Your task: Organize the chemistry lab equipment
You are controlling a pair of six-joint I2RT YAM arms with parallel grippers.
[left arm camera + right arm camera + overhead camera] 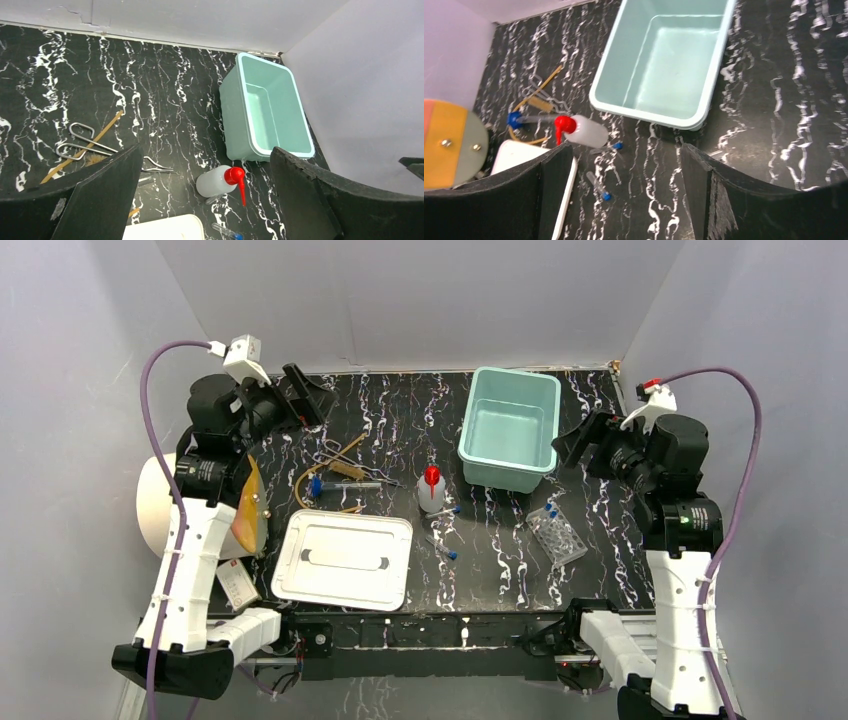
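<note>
The white squeeze bottle (pixel 431 490) with its red cap stands mid-table; it also shows in the left wrist view (pixel 215 181) and the right wrist view (pixel 584 130). Amber tubing (pixel 318 485) and a thin metal tool (pixel 85 142) lie left of it. Two blue-capped clear tubes (pixel 606 147) (pixel 598 186) lie near the bottle. The clear tube rack (pixel 557 535) sits to the right. My left gripper (pixel 305 392) (pixel 205 152) hangs open above the back left. My right gripper (pixel 572 445) (pixel 625 150) is open beside the bin, holding nothing.
A teal bin (pixel 510 462) stands at the back right of centre. A white flat tray (pixel 343 560) lies at the front. The cream cylinder with an orange face (pixel 160 505) and a white card (pixel 237 585) sit at the left edge.
</note>
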